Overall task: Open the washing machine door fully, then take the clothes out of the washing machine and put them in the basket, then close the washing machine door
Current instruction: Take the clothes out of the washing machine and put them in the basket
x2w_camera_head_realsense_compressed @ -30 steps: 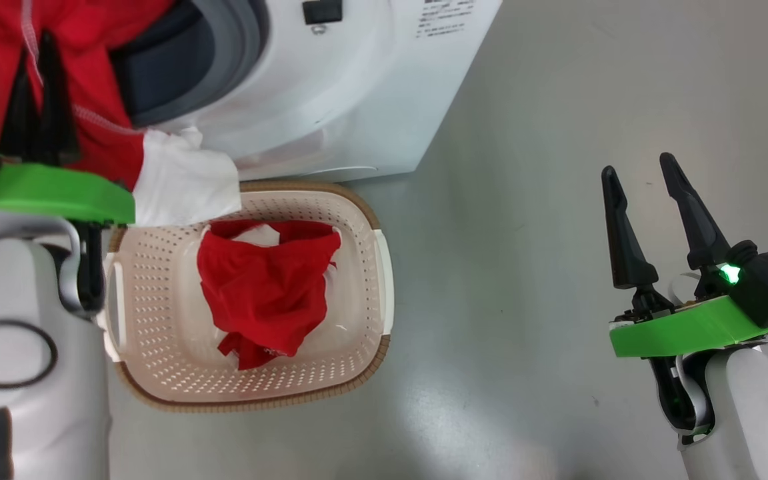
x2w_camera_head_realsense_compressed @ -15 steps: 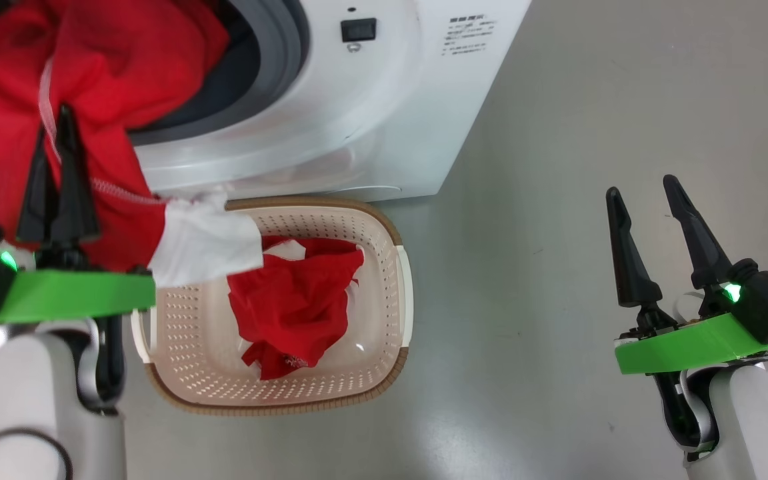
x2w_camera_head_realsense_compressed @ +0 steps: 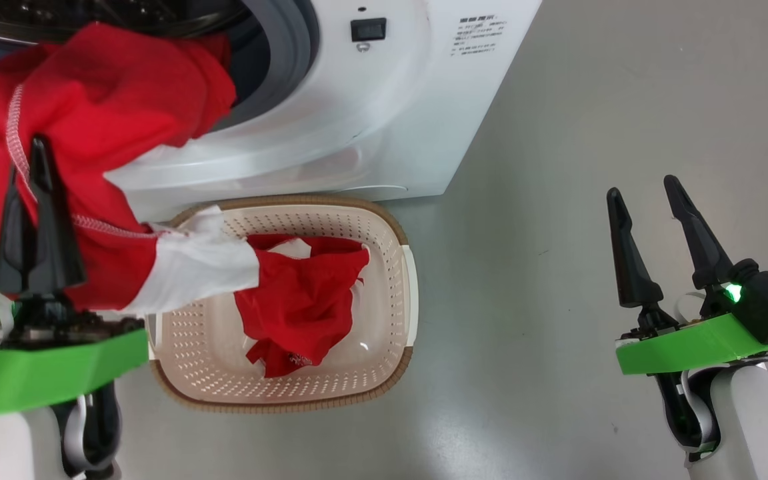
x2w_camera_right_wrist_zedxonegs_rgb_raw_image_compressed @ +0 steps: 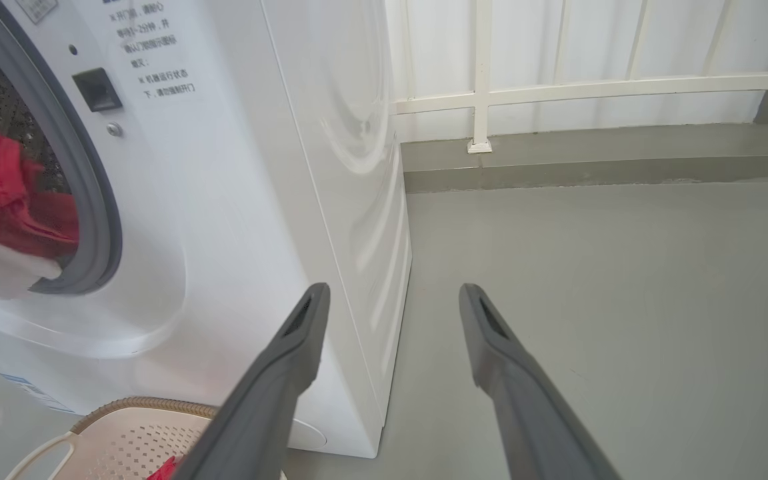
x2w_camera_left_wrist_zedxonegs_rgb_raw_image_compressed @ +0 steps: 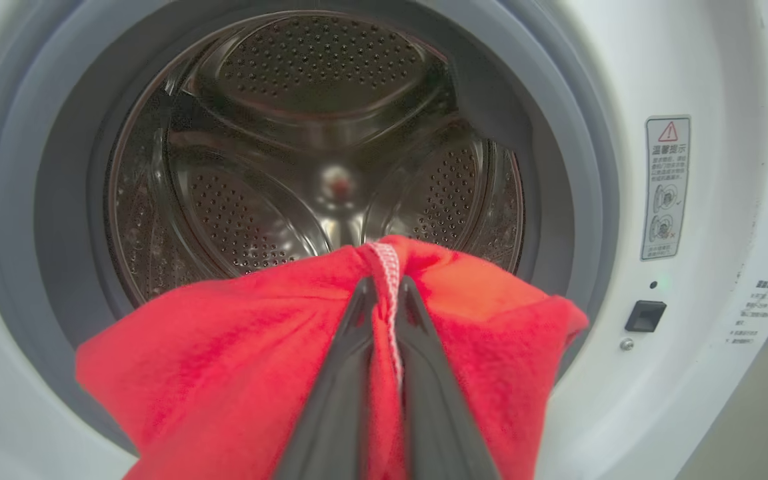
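Head view: the left gripper (x2w_camera_head_realsense_compressed: 32, 157) stays clamped on the red garment (x2w_camera_head_realsense_compressed: 91, 113), now drawn further out of the washing machine (x2w_camera_head_realsense_compressed: 371, 133). Its white sleeve (x2w_camera_head_realsense_compressed: 204, 263) drapes over the basket (x2w_camera_head_realsense_compressed: 384, 227) rim, above the red piece (x2w_camera_head_realsense_compressed: 304, 300) inside. The right gripper (x2w_camera_head_realsense_compressed: 644, 193), well right of the basket, stays spread and empty. The drum (x2w_camera_left_wrist_zedxonegs_rgb_raw_image_compressed: 317, 120) looks otherwise bare, so this seems the last garment to drop.

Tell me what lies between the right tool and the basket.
Bare grey floor. The head view shows the open right tool off to the right of the basket, apart from it, with no object on the stretch between them.
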Tool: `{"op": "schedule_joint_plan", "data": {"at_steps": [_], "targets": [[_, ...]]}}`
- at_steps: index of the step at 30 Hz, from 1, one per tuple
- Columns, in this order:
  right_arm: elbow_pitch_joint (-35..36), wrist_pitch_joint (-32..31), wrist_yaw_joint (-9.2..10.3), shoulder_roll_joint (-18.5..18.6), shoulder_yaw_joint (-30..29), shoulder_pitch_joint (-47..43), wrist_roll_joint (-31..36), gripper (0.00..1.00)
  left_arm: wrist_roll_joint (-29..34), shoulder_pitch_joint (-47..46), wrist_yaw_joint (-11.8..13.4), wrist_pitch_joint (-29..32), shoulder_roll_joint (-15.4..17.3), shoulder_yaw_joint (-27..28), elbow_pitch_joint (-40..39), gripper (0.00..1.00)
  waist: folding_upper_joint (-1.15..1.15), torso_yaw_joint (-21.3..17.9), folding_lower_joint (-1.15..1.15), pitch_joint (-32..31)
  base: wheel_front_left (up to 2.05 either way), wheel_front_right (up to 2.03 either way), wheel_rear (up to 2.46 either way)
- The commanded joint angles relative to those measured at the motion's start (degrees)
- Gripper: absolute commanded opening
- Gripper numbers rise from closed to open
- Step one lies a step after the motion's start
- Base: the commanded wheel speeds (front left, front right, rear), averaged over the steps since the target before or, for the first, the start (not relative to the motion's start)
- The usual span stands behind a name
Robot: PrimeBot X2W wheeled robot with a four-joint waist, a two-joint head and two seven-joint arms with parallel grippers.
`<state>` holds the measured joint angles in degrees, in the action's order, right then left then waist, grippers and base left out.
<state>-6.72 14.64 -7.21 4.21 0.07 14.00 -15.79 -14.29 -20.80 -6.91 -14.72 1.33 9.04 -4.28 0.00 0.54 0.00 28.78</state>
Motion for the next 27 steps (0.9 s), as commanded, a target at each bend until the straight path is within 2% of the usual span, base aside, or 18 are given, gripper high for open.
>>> {"op": "schedule_joint_plan", "data": {"at_steps": [1, 5, 9, 27], "targets": [[1.4, 0.4, -0.28, 0.3, 1.1, -1.2, 0.6, 1.00, -0.2, 1.5, 0.6, -0.3, 1.6, 1.2, -2.5, 0.00, 0.00, 0.0, 0.00, 0.1, 0.00, 0.00, 0.00], [1.4, 0.4, -0.28, 0.3, 1.1, -1.0, 0.6, 1.00, -0.5, 3.4, 1.4, -0.3, 1.5, -0.3, -4.3, 0.00, 0.00, -0.1, 0.00, 0.3, 0.00, 0.00, 0.00], [1.3, 0.4, -0.28, 0.2, 1.2, -1.0, 0.6, 1.00, -1.0, 4.8, 1.6, -0.3, 1.5, -2.3, -1.8, 0.00, 0.00, -0.1, 0.00, 0.3, 0.00, 0.00, 0.00], [1.5, 0.4, -0.28, 0.0, 1.6, 0.0, 0.4, 1.00, 1.1, 1.8, 0.7, -0.3, 1.5, -6.9, 19.8, 0.00, 0.00, -1.1, 0.00, 2.1, 0.00, 0.00, 0.00]]}}
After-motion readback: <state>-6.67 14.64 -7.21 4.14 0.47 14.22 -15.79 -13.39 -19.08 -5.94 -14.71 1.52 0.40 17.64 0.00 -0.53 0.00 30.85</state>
